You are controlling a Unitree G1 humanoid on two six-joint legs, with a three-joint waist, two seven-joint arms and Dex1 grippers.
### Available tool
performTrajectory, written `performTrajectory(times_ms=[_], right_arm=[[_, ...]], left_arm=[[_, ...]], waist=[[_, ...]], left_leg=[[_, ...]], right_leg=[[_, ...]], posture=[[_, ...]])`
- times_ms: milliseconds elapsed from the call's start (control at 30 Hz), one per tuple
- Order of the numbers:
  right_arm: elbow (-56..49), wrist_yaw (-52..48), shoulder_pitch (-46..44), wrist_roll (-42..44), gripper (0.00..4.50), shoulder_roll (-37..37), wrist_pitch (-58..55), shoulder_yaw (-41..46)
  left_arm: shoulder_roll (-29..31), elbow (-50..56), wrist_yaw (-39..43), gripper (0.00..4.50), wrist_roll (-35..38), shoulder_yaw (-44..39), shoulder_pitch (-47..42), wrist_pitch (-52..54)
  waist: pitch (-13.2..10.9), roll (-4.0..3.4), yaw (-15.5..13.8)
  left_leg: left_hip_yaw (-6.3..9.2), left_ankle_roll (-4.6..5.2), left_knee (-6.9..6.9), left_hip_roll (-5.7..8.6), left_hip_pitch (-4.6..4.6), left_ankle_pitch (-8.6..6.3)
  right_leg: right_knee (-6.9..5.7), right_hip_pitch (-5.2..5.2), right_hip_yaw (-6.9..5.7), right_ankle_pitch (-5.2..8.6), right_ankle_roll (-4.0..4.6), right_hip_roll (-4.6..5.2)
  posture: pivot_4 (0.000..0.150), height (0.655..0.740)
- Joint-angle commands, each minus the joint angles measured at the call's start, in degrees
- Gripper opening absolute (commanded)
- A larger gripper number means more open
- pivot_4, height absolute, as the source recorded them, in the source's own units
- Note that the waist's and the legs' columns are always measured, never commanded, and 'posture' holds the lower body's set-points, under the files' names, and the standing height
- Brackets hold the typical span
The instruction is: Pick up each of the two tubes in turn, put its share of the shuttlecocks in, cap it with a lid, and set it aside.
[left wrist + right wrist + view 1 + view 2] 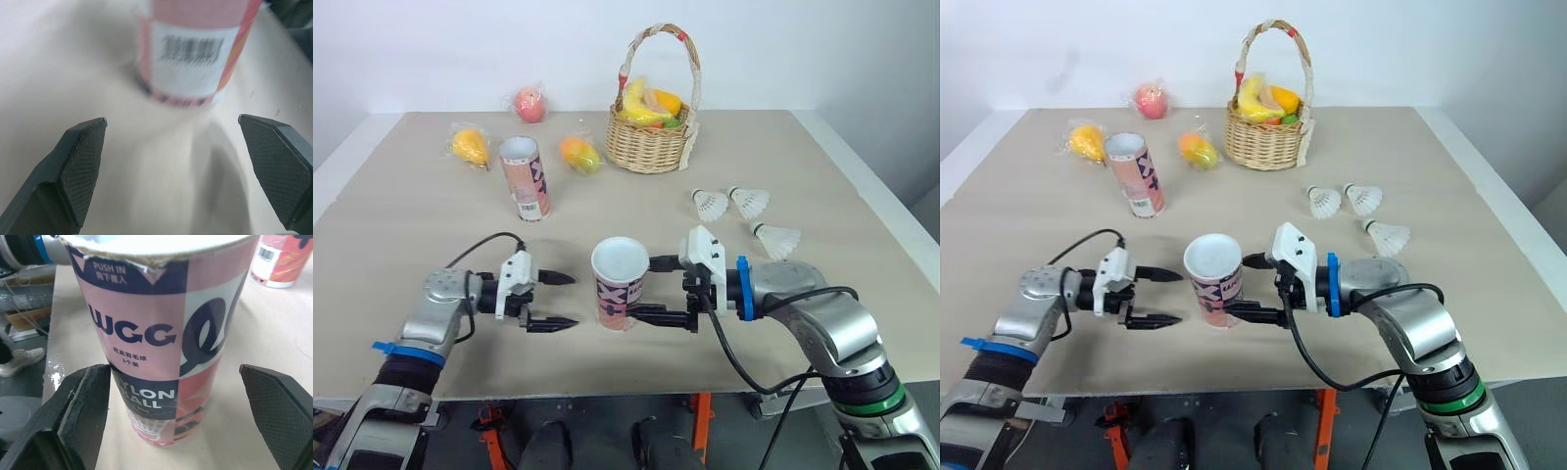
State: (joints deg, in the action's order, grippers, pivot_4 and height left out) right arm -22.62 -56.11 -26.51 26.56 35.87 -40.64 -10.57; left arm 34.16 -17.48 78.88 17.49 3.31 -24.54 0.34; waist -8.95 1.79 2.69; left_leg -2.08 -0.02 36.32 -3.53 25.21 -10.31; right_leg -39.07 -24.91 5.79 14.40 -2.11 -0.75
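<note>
Spread wide, the fingers [83,416] of the right gripper [654,290] straddle the near tube [620,284]. In the right wrist view one finger sits just beside the tube's wall while the other stands well apart from it, so nothing is clamped. That tube stands upright on the table [401,225] close to its front edge, its mouth open and uncapped, its wall printed in pink, white and dark blue.

On the tube's other side the left gripper [558,300] points toward it, fingers likewise parted and holding nothing; the tips stop short of the tube with bare table between.

Farther back on the robot's left the second tube [524,178] stands upright too, also open at the top. Three shuttlecocks [710,205] lie on the table to the right, beyond the right arm — two side by side, the third nearer the front, all well apart from both tubes.

At the back stands a wicker basket [646,147] holding fruit, and to its left three wrapped fruits [579,154] lie scattered.
</note>
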Motion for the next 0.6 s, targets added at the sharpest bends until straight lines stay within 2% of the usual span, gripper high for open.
performTrajectory(times_ms=[33,133,233,300,433,600], right_arm=[[1.2,-1.1,-1.4,-0.1,4.50,-0.3,2.3,-0.1],[3.5,-1.7,-2.1,-0.8,4.50,-1.2,4.6,-1.1],[6.4,-2.0,-3.5,-1.8,4.50,-3.3,6.6,-2.3],[8.0,-2.5,-4.2,-2.1,4.50,-4.3,7.6,-3.0],[10.3,-4.2,-5.1,-2.4,4.50,-5.7,9.3,-3.9],[13.0,-5.7,-5.6,-2.7,4.50,-7.7,11.9,-4.5]], left_arm=[[1.7,9.0,-3.1,4.47,8.5,-7.9,1.3,5.3],[3.7,17.8,-4.8,4.47,16.0,-13.0,4.2,12.4],[7.7,27.7,-6.9,4.47,26.8,-17.6,6.9,24.4],[9.8,31.5,-7.7,4.47,30.7,-19.6,7.8,28.3],[13.1,35.3,-8.9,4.47,35.2,-22.2,8.2,33.0],[14.9,36.0,-9.0,4.47,35.5,-22.8,7.9,33.4]], waist=[[0.0,0.05,0.0],[-0.1,0.16,0.0],[-0.1,0.18,0.2],[-0.1,0.17,0.2],[-0.1,0.19,0.0],[-0.2,0.20,0.0]], left_leg=[[0.00,0.00,0.01,-0.01,0.01,0.00],[-0.03,-0.01,0.02,-0.02,0.02,0.00],[-0.04,-0.02,0.00,-0.08,0.00,-0.01],[-0.02,-0.02,0.00,-0.10,-0.01,-0.01],[-0.01,-0.03,0.02,-0.08,-0.06,0.00],[-0.04,-0.05,0.05,-0.09,-0.06,0.01]], right_leg=[[0.00,0.00,-0.01,0.00,0.00,0.00],[0.00,-0.01,0.00,0.01,-0.02,0.03],[0.00,-0.02,-0.01,0.02,0.01,0.01],[-0.01,-0.01,-0.06,0.03,0.03,0.00],[-0.03,0.04,-0.12,0.01,0.04,0.02],[-0.02,0.02,-0.12,-0.02,0.07,0.02]], posture=[[0.150,0.7371],[0.150,0.7371],[0.150,0.7371],[0.150,0.7371],[0.150,0.7371],[0.150,0.7371]])
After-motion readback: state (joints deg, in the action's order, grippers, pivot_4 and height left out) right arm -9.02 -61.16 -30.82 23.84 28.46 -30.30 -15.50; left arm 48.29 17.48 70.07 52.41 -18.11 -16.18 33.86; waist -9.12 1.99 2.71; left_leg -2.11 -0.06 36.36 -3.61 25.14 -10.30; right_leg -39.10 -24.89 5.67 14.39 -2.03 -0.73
